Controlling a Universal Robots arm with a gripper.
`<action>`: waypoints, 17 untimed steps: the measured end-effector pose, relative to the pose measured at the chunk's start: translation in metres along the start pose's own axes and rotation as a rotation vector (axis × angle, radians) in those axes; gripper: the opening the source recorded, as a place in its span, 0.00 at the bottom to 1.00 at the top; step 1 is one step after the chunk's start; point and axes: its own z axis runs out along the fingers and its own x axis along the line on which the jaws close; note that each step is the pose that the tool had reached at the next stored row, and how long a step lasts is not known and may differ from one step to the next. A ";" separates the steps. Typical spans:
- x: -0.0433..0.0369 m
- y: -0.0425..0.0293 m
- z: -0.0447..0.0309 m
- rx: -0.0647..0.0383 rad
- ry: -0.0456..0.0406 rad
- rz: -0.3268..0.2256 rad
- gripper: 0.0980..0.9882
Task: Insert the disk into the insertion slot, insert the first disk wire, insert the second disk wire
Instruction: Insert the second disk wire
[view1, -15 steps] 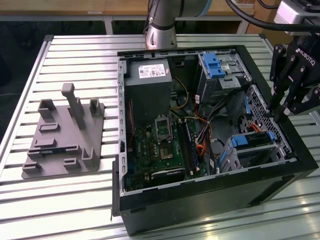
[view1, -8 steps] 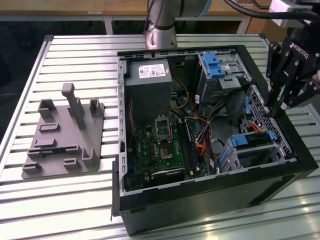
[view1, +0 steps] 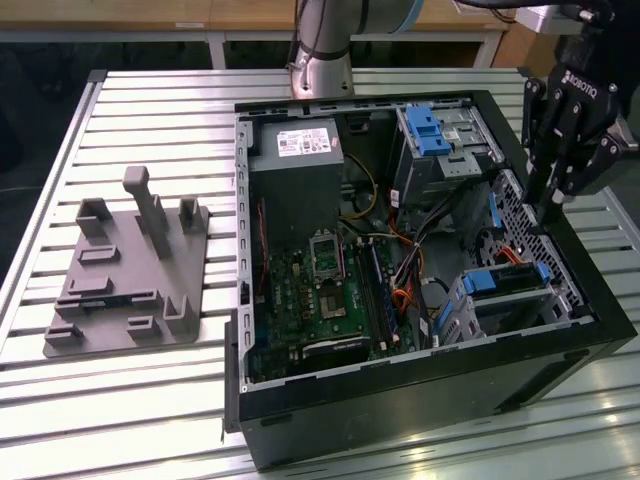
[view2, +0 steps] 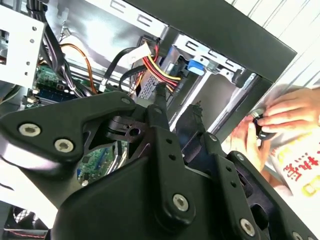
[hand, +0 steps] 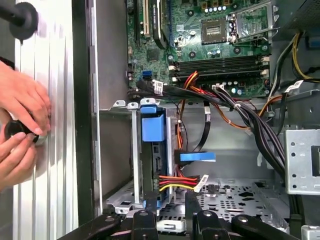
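I stand over a slatted metal worktop (view1: 150, 110) that carries an open black computer case (view1: 420, 390), lying on its side with its inside facing up. On the exterior view's left, well apart from the case, lies a grey fixture plate (view1: 120, 270) with upright pegs and blocks.

Inside the case, the power supply (view1: 295, 180) sits in the far corner and the green motherboard (view1: 320, 290) lies just beside it. A taller silver cage with a ribbed blue tab (view1: 425, 130) stands at the far end on the exterior view's right.

The insertion slot (view1: 462, 310) is at the near end on that same side. The disk (view1: 503, 283) sits in it, its blue carrier bracket showing at the slot's mouth.

My tool (view1: 551, 205) hangs above the case's rim on the exterior view's right, pointing down, well above the disk. As far as I can make out in the second wrist view, its fingers (view2: 161, 107) stand a little apart with nothing between them.

In the first wrist view a red, yellow and black wire bundle (hand: 177, 182) runs up to the disk's edge. A blue flat plug (hand: 197, 156) on a black cable hangs near the disk.

Outside the case wall, a person's hands (hand: 22, 105) rest on the worktop around a small dark round object (hand: 12, 131).
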 end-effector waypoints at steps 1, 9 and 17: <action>-0.0029 0.0005 0.0000 0.000 0.0096 0.000 0.30; -0.0295 0.0038 -0.0016 0.000 0.0808 0.001 0.38; -0.0454 0.0231 0.0029 0.001 0.0893 0.001 0.38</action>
